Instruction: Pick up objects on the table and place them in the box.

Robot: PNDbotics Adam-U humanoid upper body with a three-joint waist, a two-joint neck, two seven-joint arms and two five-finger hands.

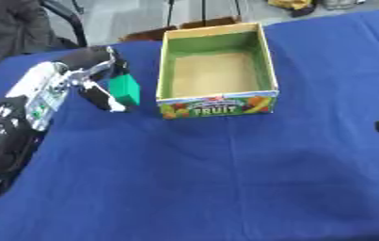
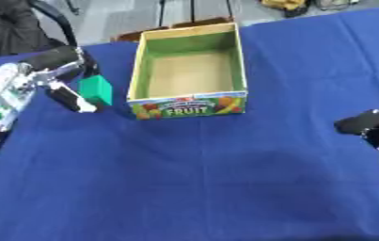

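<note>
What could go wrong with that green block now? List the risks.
1. The left hand holds the green block beside the box, outside its near-left wall; released here, it would likely land on the cloth.
2. Moved sideways without lifting, the block may hit the wall and shove the box.

The table [image 1: 225, 188] is covered in blue cloth, matt, with faint straight fold creases across it. The box [image 1: 217, 106] looks like cardboard: plain matt brown on its floor, flat green on its inner walls, and a printed, slightly glossy fruit label on its front. The green block [image 1: 126, 90] has a smooth, even surface, likely plastic. The left hand [image 1: 102, 80] is black with a dull sheen and silvery metal parts, its forearm also black and silvery; the right hand [image 2: 373, 124] shows matt black
</note>
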